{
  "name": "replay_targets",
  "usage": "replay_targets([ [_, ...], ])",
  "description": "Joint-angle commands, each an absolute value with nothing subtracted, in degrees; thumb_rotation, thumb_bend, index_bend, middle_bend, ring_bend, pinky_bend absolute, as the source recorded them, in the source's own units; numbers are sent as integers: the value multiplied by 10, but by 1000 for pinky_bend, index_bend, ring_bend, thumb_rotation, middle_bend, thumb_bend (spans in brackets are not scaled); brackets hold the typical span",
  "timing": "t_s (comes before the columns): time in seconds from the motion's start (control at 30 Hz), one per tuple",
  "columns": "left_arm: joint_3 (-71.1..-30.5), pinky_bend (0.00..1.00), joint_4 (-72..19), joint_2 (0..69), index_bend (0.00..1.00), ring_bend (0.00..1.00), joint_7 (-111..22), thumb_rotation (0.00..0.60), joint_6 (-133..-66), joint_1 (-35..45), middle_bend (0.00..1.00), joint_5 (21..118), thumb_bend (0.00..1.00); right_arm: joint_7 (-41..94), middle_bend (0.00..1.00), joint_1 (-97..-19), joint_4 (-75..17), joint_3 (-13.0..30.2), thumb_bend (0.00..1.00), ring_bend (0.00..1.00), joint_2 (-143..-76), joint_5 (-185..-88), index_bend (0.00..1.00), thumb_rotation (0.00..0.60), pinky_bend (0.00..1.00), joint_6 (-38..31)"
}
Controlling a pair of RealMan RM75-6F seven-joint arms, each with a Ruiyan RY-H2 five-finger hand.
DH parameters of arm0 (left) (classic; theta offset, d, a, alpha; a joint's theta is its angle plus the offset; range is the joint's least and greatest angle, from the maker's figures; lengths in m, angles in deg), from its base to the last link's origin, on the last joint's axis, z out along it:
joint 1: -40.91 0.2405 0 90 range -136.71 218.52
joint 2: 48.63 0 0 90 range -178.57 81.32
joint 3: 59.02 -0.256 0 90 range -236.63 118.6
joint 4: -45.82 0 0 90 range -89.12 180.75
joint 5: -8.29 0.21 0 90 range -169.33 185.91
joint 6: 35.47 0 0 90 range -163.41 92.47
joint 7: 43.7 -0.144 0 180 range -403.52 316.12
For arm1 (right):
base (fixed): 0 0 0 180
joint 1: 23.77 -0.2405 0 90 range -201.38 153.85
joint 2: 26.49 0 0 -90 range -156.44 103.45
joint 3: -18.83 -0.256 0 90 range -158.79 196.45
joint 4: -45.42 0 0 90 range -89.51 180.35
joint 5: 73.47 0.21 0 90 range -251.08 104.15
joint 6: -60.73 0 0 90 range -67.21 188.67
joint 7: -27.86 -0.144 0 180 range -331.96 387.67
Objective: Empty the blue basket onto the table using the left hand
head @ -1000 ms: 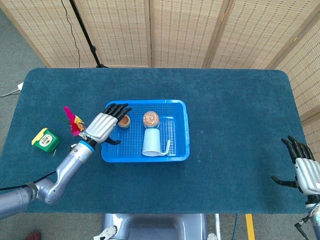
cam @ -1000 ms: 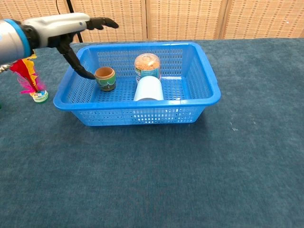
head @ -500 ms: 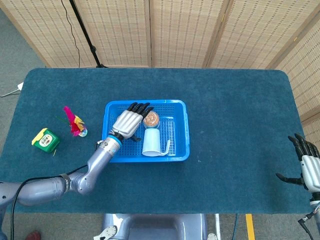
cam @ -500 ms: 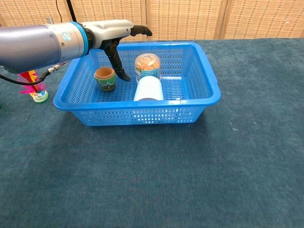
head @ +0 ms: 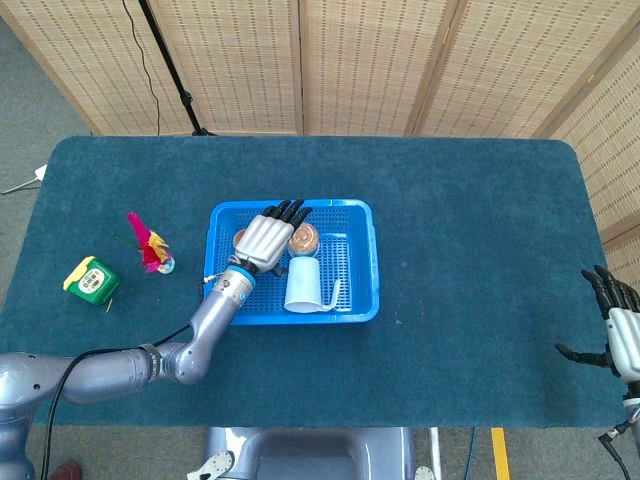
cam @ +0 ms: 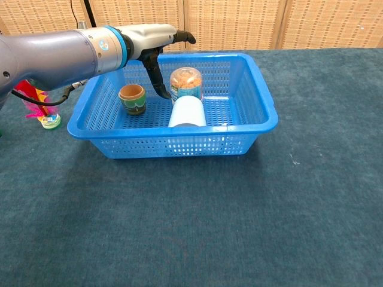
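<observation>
The blue basket sits mid-table. Inside stand a small brown pot at the left, a clear jar with orange contents at the back, and a white cup lying on its side. My left hand hovers open above the basket, between the pot and the jar, its thumb reaching down beside the jar. It holds nothing. My right hand is open at the table's right front edge, far from the basket.
A red and yellow feathered shuttlecock and a yellow-green box lie on the cloth left of the basket. Woven screens stand behind the table.
My left hand has swung right from the basket's left rim, over the pot, to a spot beside the jar. The right hand has drifted slightly to the right.
</observation>
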State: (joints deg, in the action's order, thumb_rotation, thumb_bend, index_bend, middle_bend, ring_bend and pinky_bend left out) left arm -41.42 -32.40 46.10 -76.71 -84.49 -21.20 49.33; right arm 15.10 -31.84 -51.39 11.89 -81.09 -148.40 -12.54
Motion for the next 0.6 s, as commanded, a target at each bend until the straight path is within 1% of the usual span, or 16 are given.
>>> replay_targets([
  [0.03,-416,208,-317,465,188,120,-769,600,-847,-217,47,489,125,150,0,-318,-514,119,0,0,-811,-1484,0,600,0,-125],
  [0.1,-416,234,-311,471,237,155,-769,600,-850,-220,86,487,125,150,0,-318,-514,118,0,0,-810,-1482,0,600,0,-126],
  [0.27,-419,257,-300,480,294,194,-770,600,-862,-224,141,490,125,146,0,-317,-513,116,0,0,-809,-1479,0,600,0,-127],
  [0.53,-419,263,-284,493,278,184,-770,600,-870,-229,142,486,125,136,0,-315,-512,115,0,0,-806,-1480,0,600,0,-128],
  [0.6,-419,291,-280,497,278,191,-773,600,-869,-232,142,481,128,134,0,-314,-512,114,0,0,-805,-1481,0,600,0,-129],
])
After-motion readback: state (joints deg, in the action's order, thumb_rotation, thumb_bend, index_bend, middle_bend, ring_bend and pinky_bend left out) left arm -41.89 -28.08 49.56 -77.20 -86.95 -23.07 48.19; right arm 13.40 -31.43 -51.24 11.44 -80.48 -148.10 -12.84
